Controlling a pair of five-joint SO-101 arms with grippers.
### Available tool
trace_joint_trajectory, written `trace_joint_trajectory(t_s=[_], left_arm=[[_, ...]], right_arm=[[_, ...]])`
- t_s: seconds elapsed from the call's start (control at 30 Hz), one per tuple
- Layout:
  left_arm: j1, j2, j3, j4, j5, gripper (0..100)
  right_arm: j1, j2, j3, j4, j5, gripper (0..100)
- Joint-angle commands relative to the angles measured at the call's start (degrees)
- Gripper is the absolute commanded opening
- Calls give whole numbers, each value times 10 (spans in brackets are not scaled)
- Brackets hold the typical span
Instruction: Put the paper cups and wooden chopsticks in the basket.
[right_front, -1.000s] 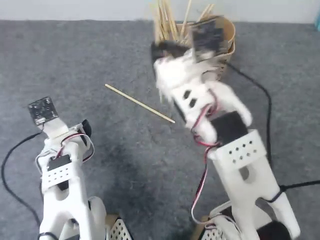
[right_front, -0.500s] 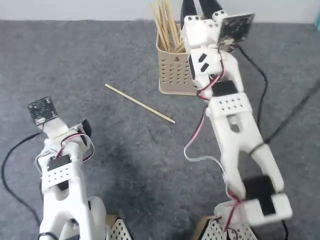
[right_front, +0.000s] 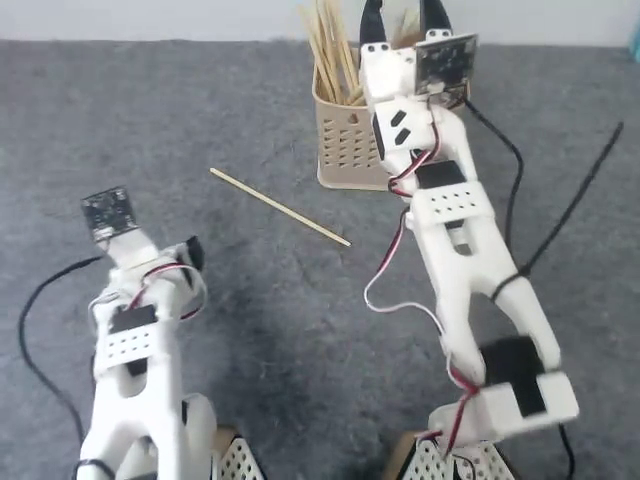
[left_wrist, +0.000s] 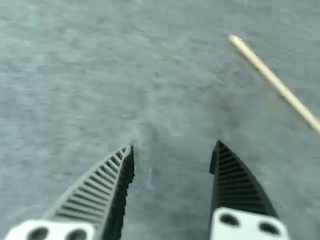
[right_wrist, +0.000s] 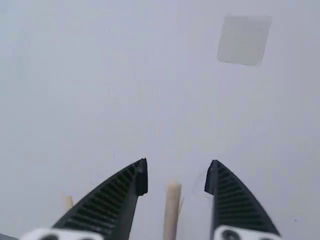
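The job looks largely done, with one piece plainly left. At the near left, the left gripper (right_front: 192, 250) sits low over the grey table (right_front: 120, 120), its jaws spread wide and nothing between them. Its own wrist view shows bare table in the gap.

A little farther off and to the right lies the loose chopstick (right_front: 280, 207), flat on the table. It runs on a slant from its far-left end to its near-right end. It is near the left gripper but apart from it, ahead of the jaws and off to their right side rather than lined up between them. I judge that this gripper is the one better placed to fetch it, and it would need to go forward and to the right before closing.

Further right stands the basket (right_front: 345, 150), upright at the far edge of the table. A bundle of chopsticks (right_front: 330, 50) stands in its left part, so that share of the task is in place. The loose chopstick's right end stops short of the basket on its near side, not touching it.

Whether the paper cups are already inside I cannot tell, since the right arm lies across the basket's right part.

The right gripper (right_front: 402, 20) is raised above the basket's far rim with its jaws parted. In the right wrist view a chopstick tip (right_wrist: 172, 210) rises between the jaws, and neither jaw appears to touch it. I take this gripper to be holding nothing.
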Motion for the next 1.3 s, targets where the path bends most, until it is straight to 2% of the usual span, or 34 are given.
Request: trace_joint_trajectory(t_s=[0.0,0.07,0.23,0.37,0.47,0.6,0.87,0.97,1.03,1.13,1.27], left_arm=[[76,23,-110,76,75,235],[103,80,-181,101,115,235],[147,265,-380,164,257,235],[179,412,-524,220,297,234],[189,509,-613,244,318,233],[185,611,-721,270,323,233],[186,768,-879,341,323,232],[178,835,-989,420,324,227],[174,885,-1064,474,341,179],[173,950,-1171,551,348,6],[177,1014,-1288,637,348,9]], right_arm=[[7,-112,-27,99,-34,163],[8,-167,-27,183,-64,132],[39,-356,-10,472,-136,43],[39,-480,3,651,-145,37],[38,-535,24,721,-146,37],[37,-585,84,750,-146,37],[14,-640,184,738,-147,37],[8,-652,192,738,-147,37],[8,-658,193,742,-147,37],[8,-662,203,742,-148,37],[3,-669,228,739,-148,37]])
